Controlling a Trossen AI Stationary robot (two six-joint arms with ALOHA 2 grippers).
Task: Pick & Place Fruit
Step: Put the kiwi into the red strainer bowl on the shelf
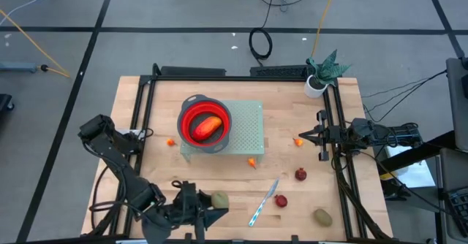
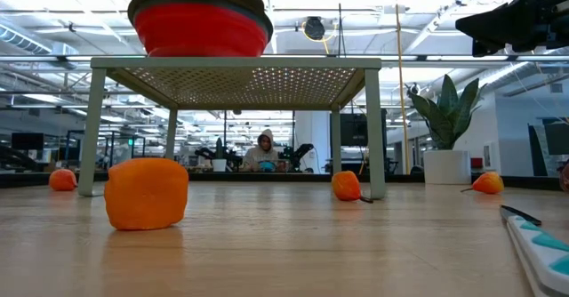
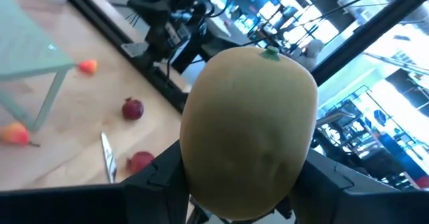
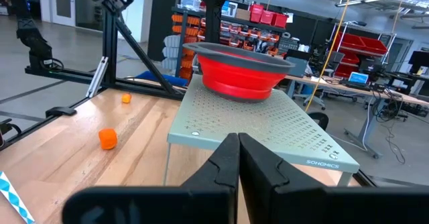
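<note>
At the near edge, the left gripper (image 1: 216, 213) clamps an olive fruit (image 1: 219, 199) (seemingly lifted), knife (image 1: 263, 202) just beside.

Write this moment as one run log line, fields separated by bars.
left pincer: shut on olive-brown fruit, near front edge | right pincer: shut, empty, waiting right | red bowl: holds orange fruit

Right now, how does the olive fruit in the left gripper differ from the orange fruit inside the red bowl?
The olive fruit is olive-brown and plump; the orange fruit is orange-red and longer. The olive fruit is clamped in the left gripper near the table's front edge, while the orange fruit lies loose in the red bowl on the green stand. Both are small toy fruits. The right gripper waits shut at the table's right side.
</note>
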